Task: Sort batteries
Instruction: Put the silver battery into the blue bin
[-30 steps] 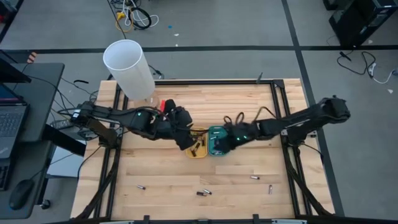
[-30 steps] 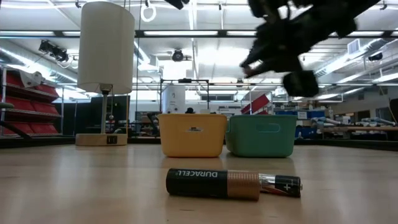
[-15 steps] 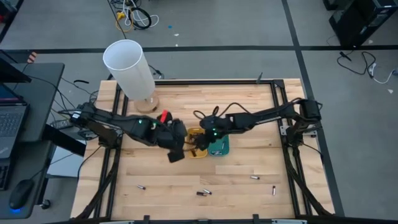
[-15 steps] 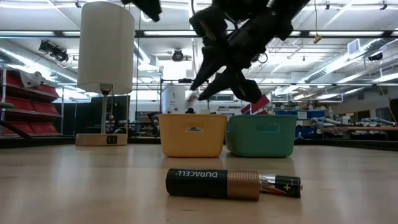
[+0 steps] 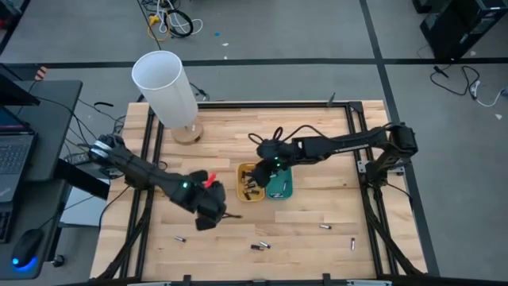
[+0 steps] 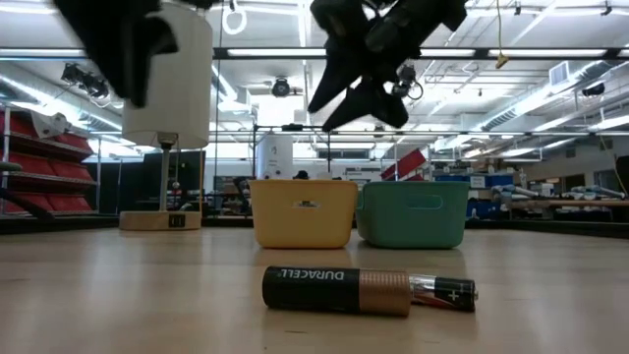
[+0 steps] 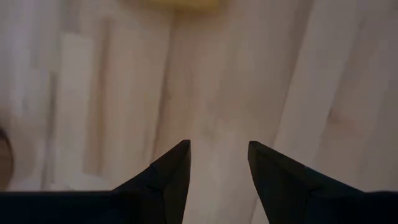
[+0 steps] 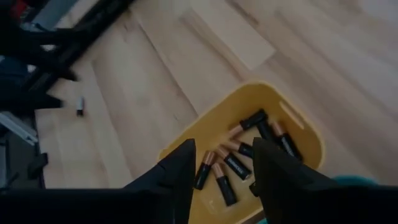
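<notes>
I see my right gripper (image 8: 221, 163) open and empty above the yellow tray (image 5: 252, 182) holding several batteries (image 8: 236, 155); my left gripper (image 7: 217, 163), open, hangs over bare table (image 5: 302, 135).

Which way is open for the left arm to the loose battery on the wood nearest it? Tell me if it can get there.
Probably yes. The left gripper hangs over bare table with fingers apart and empty. The loose battery lies alone nearby, nothing between them. The right gripper is off over the yellow tray.
</notes>
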You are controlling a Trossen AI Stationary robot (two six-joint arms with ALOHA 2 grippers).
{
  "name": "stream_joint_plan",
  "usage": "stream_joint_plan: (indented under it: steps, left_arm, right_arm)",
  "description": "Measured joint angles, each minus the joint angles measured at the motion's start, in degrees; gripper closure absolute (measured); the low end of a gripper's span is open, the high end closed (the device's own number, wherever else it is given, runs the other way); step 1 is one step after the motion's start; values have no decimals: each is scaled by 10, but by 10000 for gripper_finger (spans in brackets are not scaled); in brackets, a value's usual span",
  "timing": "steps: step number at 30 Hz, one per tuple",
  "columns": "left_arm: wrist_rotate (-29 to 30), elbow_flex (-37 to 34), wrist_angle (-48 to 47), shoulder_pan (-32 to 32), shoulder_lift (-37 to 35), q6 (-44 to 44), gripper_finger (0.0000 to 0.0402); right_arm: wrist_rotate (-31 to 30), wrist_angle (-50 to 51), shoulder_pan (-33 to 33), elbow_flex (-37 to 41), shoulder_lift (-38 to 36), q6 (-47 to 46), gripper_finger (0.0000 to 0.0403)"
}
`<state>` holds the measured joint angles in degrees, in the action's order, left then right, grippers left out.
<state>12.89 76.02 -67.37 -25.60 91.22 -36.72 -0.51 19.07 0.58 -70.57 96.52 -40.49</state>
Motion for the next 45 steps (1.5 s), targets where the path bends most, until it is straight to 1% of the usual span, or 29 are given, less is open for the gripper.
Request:
stream_joint_plan:
  steps: [3,7,9,11,14,17,21,23,25,27,30,35,38,40,42,45]
  left_arm:
    - [-15,-48,22,-31,0,-9,225]
    - [-73,-107,71,-78,0,-11,225]
    - [-102,-126,92,-96,0,-13,225]
    - [-117,-136,114,-108,0,-20,225]
    - [-116,-137,132,-121,0,-25,225]
    - [-107,-137,146,-135,0,-10,225]
    - [-31,-145,166,-169,11,-15,225]
    - [-16,-163,196,-182,11,-27,224]
    - [-20,-182,238,-189,11,-68,219]
    - [-32,-198,248,-197,11,-119,212]
    - [-50,-211,263,-214,11,-148,197]
    - [-56,-219,233,-251,11,-128,164]
    - [-81,-232,225,-270,10,-127,148]
    - [-99,-242,235,-284,10,-111,144]
    - [-104,-256,254,-296,10,-92,145]
    - [-85,-278,282,-307,10,-75,154]
  right_arm:
    - [-4,7,0,0,-24,25,263]
    - [-28,26,0,0,-52,44,265]
    - [-44,35,1,0,-64,45,265]
    - [-53,41,4,0,-71,45,265]
    - [-59,51,9,0,-73,43,265]
    - [-59,50,12,0,-73,42,265]
    - [-59,50,14,0,-73,41,265]
    - [-59,50,14,0,-73,41,265]
    - [-59,51,11,0,-73,40,265]
    - [-59,51,9,0,-73,33,265]
    - [-59,52,9,0,-73,30,265]
    - [-59,53,9,0,-73,30,265]
    - [-59,53,10,0,-73,31,265]
    - [-59,53,10,0,-73,31,265]
    - [-59,54,10,0,-73,32,265]
    - [-59,56,10,0,-73,38,265]
